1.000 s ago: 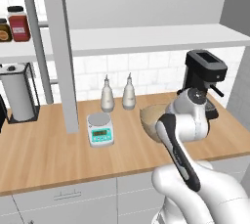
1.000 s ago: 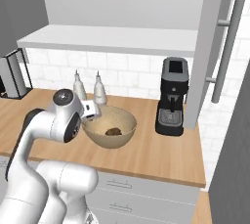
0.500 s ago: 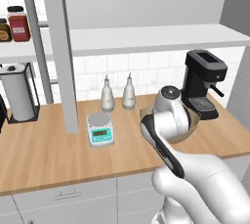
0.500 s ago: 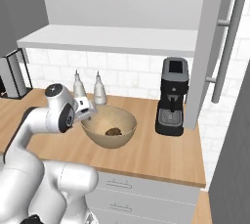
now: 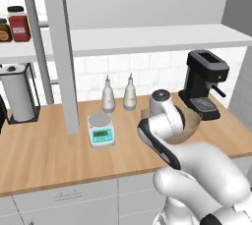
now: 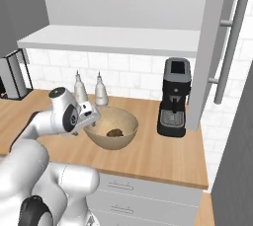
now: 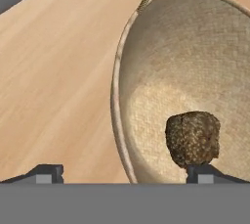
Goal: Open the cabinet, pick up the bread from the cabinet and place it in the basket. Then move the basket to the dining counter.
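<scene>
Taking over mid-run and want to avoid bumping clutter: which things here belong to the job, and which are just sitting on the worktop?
Job:
- basket
- bread, lying in the basket
- cabinet, door open
- gripper, open, straddling the basket's rim

Lying about:
- coffee machine
- two bottles
- kitchen scale
- paper towel roll
- jars

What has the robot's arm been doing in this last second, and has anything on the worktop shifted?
The gripper has swung leftward and now sits at the basket's left rim, open, one fingertip on each side of it, holding nothing. The bread stayed in the basket; nothing else moved.
</scene>
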### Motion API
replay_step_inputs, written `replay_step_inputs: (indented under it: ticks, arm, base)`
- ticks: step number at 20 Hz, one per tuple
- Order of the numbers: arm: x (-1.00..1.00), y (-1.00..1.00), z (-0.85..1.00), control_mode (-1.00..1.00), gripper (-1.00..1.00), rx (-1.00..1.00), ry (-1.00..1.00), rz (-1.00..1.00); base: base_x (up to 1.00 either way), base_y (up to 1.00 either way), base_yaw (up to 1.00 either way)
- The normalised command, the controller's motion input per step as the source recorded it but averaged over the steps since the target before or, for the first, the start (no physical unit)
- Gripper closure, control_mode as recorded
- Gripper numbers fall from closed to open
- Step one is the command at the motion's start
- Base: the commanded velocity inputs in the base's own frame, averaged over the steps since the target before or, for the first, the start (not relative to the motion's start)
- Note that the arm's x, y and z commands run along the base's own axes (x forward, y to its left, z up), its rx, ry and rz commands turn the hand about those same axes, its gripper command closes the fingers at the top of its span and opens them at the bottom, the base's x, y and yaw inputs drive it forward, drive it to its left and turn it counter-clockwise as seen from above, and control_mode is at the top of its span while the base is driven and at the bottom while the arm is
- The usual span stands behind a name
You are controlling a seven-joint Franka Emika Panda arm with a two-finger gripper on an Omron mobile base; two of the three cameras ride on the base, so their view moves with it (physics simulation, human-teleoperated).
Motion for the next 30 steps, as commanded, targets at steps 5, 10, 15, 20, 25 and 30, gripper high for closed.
replay_step_inputs:
  ticks: [5,10,15,20,25,30]
  arm:
    - [0.08,-0.12,-0.2,-1.0,-1.0,-0.04,0.05,0.02]
    - [0.06,-0.14,-0.41,-1.0,-1.0,-0.03,0.11,0.01]
    - [0.01,-0.06,-0.53,-1.0,1.0,-0.02,0.12,0.03]
    - [-0.01,-0.21,-0.6,-1.0,1.0,0.0,0.16,0.07]
    - [-0.33,-0.38,-0.18,-1.0,1.0,-0.02,0.0,0.11]
    - [-0.53,-0.45,-0.04,-1.0,1.0,-0.03,-0.04,0.15]
  base:
    - [0.0,0.0,0.0]
    - [0.0,0.0,0.0]
    - [0.0,0.0,0.0]
    - [0.0,0.0,0.0]
    - [0.0,0.0,0.0]
    - [0.0,0.0,0.0]
